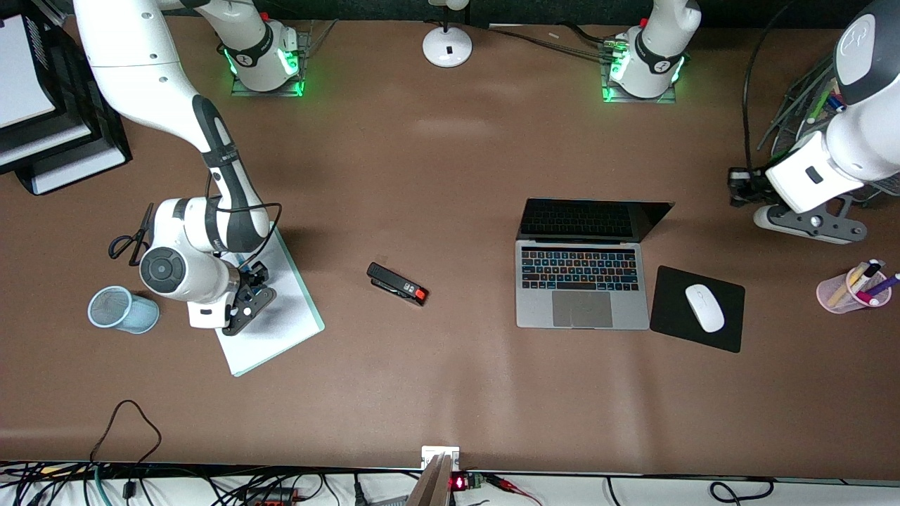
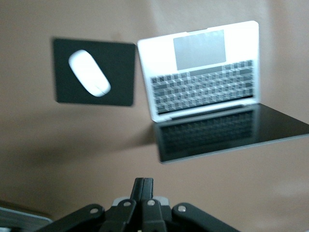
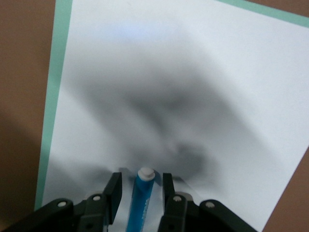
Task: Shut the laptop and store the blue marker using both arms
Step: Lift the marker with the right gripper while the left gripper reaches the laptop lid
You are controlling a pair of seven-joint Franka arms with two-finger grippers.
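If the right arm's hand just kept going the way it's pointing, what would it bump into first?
Most likely the blue marker, which lies between the right hand's open fingers, then the white paper under it. How much gap remains is hard to judge.

A brown table [image 1: 436, 176] filled the view. Black stacked paper trays [image 1: 42, 105] sat at the right arm's end; tangled cables [image 1: 211, 488] ran along its near edge.
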